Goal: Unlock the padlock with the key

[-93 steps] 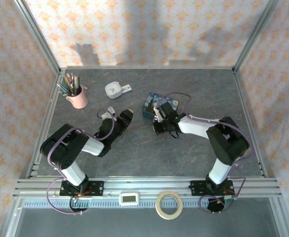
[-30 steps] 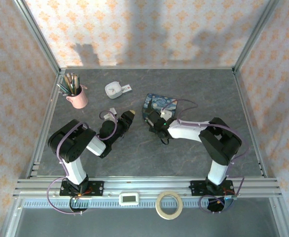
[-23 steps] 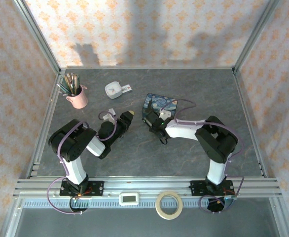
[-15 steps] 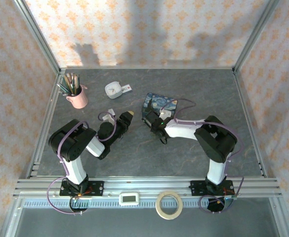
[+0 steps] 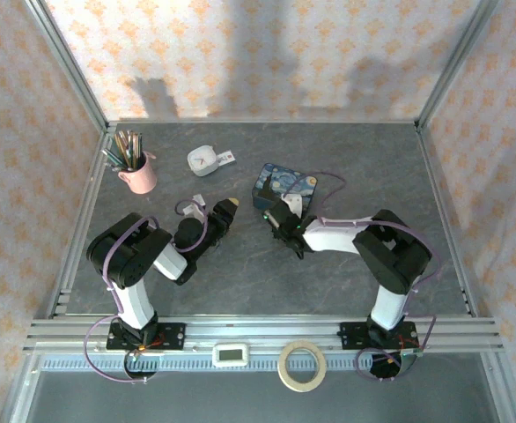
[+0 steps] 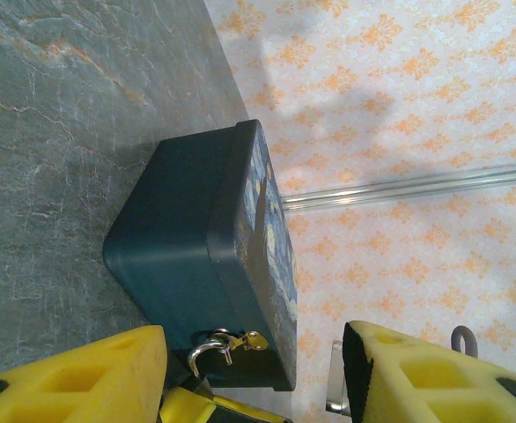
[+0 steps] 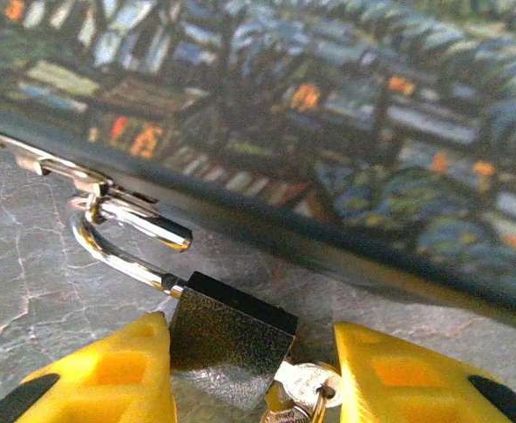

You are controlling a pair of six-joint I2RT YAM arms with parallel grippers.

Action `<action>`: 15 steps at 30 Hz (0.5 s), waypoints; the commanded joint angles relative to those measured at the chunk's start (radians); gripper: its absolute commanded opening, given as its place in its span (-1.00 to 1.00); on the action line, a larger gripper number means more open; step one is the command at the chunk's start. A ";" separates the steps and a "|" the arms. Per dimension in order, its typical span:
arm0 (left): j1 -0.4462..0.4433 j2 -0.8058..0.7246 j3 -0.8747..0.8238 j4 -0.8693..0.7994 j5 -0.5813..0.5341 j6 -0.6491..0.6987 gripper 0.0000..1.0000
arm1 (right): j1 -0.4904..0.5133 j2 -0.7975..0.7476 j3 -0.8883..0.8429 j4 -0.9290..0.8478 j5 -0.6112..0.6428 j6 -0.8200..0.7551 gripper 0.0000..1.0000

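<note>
1. The right pincer (image 7: 251,352) has its yellow fingers apart on either side of the padlock (image 7: 230,335). One pad is against the body, and the other stands clear of it, with the key (image 7: 306,386) in the gap.
2. The padlock's long axis runs from the key end, nearest the wrist, out to the shackle (image 7: 117,251). The shackle is hooked through the hasp (image 7: 64,172) of the blue tin (image 7: 328,106).
3. The shackle's free end is out of the body, so I'd judge the lock already sprung.
4. The right arm is clearly the nearer one. The left pincer (image 6: 256,352) waits half open just beside the tin, facing the hasp.
5. Three seconds ago the right pincer covered part of the tin's lid. It has now dropped to the near corner, and more of the lid shows.
</note>
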 commanded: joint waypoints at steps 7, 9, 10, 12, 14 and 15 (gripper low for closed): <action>0.010 0.008 -0.011 0.071 0.027 0.001 0.06 | -0.021 -0.086 -0.064 0.231 -0.028 -0.214 -0.51; 0.010 0.012 -0.009 0.075 0.035 0.001 0.06 | -0.024 -0.081 -0.055 0.244 -0.031 -0.231 -0.52; 0.010 0.014 -0.009 0.077 0.036 -0.002 0.05 | -0.027 -0.075 -0.048 0.243 -0.035 -0.233 -0.52; 0.009 0.015 -0.011 0.081 0.040 -0.003 0.05 | -0.029 -0.062 -0.031 0.244 -0.051 -0.241 -0.52; 0.008 0.015 -0.013 0.083 0.043 -0.004 0.05 | -0.031 -0.048 -0.015 0.243 -0.054 -0.242 -0.53; 0.008 0.016 -0.014 0.084 0.043 -0.004 0.05 | -0.032 -0.044 -0.011 0.243 -0.057 -0.246 -0.53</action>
